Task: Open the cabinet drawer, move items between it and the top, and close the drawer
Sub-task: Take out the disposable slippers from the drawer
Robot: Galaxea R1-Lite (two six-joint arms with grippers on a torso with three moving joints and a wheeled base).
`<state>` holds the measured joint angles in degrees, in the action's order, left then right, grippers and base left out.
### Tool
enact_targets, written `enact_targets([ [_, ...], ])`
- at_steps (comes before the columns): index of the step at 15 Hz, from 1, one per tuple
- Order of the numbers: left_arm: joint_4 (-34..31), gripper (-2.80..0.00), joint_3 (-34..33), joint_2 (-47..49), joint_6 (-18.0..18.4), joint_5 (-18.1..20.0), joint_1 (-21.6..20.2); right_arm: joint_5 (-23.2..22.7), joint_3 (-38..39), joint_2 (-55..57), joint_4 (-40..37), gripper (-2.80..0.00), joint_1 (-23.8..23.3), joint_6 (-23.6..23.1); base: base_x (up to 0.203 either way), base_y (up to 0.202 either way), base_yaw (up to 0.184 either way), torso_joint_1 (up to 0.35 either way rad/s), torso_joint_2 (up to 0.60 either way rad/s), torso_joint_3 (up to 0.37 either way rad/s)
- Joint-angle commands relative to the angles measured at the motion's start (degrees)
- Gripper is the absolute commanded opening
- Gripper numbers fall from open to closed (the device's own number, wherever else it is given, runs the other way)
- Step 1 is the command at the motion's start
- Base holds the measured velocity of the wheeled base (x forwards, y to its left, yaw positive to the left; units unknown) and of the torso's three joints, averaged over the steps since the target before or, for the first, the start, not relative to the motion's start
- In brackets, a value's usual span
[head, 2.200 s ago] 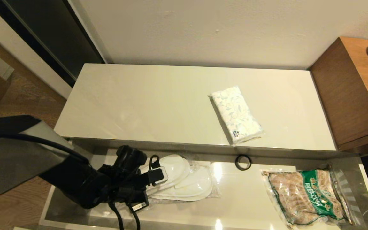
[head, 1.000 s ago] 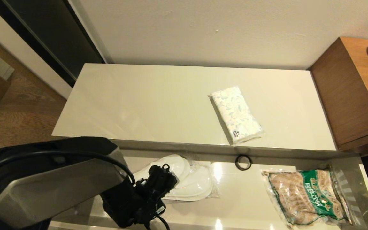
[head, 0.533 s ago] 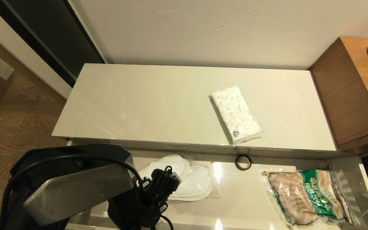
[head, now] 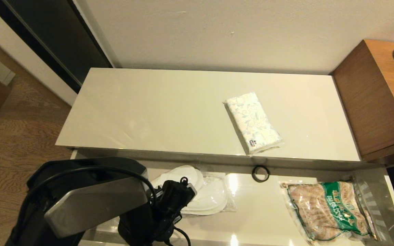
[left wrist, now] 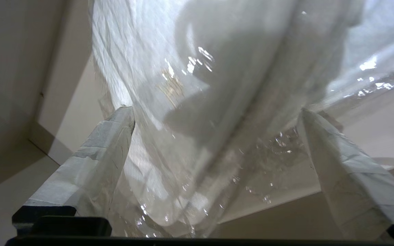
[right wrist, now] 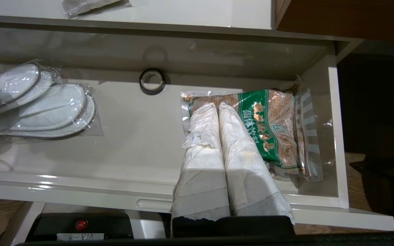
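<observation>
Left hand [left wrist: 217, 112] reaching down into the open cabinet drawer [head: 265, 218] at its left part, fingers [left wrist: 101, 143] spread wide on either side of the plastic-wrapped slippers [head: 207, 194], tips standing at the wrapper's edges, not closing on it. In the head view, hiding the slippers' near-left end behind its black wrist. Slippers lying flat on the drawer floor, toes pointing toward the drawer's right end. Further right in the same drawer, sitting against the back wall, a small black tape ring [head: 260, 173]; beyond it, near the right end, lying flat, a green-labelled bag of brown snacks [head: 330, 212]. Above and behind the drawer, resting diagonally on the cabinet's cream surface [head: 149, 109], right of centre and close to the front edge, a leaf-printed tissue pack [head: 253, 123]. Right hand [right wrist: 217, 109] hanging pressed shut above the snack bag, holding nothing. Standing to the right of the surface, a taller brown wooden cabinet [head: 381, 102].
</observation>
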<state>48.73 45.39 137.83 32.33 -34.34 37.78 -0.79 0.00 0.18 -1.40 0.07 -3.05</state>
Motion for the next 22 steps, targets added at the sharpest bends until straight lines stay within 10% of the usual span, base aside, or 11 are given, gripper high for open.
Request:
enact_targets([
  [1,0.3,0.0,0.3,1.4,0.2,-0.2,-0.1,0.0,0.1,0.1,0.0,-2.8,0.0,0.0,0.0,0.0,0.0,0.0,0.0,0.0],
  [11,0.9,0.0,1.4,2.7,1.4,-0.2,-1.4,0.0,0.1,0.1,0.0,-2.8,0.0,0.0,0.0,0.0,0.0,0.0,0.0,0.0],
  [12,1.5,-2.8,1.5,3.1,1.6,-0.2,-1.7,0.0,0.1,0.1,0.0,-2.8,0.0,0.0,0.0,0.0,0.0,0.0,0.0,0.0],
  [22,4.6,-2.8,0.6,-3.0,1.3,0.1,-2.0,0.0,0.1,0.1,0.0,-2.8,0.0,0.0,0.0,0.0,0.0,0.0,0.0,0.0],
])
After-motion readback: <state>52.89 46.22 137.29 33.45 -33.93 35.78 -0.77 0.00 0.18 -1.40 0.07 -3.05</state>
